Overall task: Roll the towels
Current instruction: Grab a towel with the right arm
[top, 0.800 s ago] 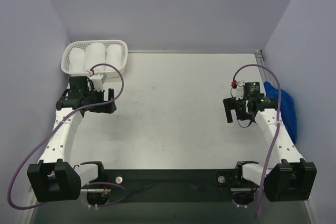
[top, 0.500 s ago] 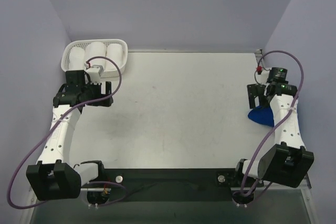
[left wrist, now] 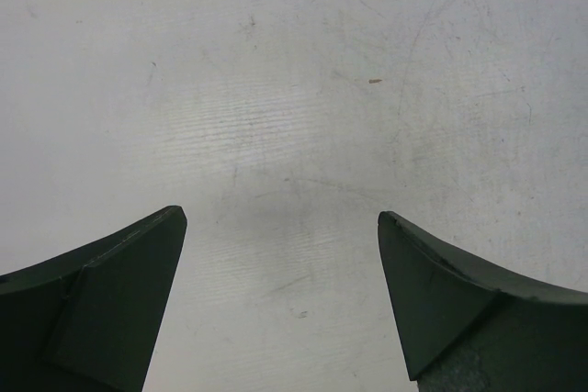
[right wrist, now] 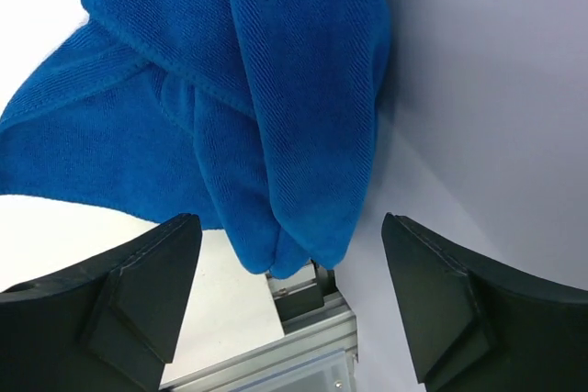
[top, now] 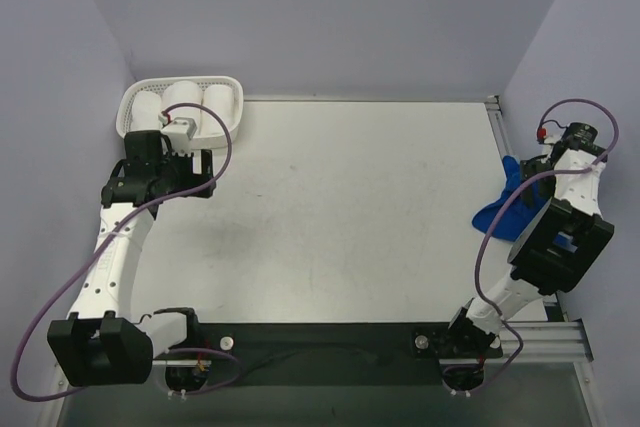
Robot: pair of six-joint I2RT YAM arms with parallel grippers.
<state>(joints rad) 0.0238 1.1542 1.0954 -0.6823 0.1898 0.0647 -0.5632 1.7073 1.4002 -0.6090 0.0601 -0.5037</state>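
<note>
Towel: the blue towel (top: 503, 209) lies crumpled at the desk's right edge against the side wall, part of it draped over the rim.
Right pincer: the right gripper (right wrist: 287, 223) hovers just by the towel, jaws apart, grasping nothing.
Left pincer: the left gripper (left wrist: 280, 218) is released wide over bare desk near the far-left corner, beside the basket (top: 236, 119) of white rolls (top: 183, 102).
Progress: no blue roll in view; grabbing, spreading and rolling all seem left.

I count one blue towel (top: 498, 215), bunched; I cannot tell whether more lie within it. I count one white basket (top: 180, 80) and three white rolls (top: 182, 102) inside it.
</note>
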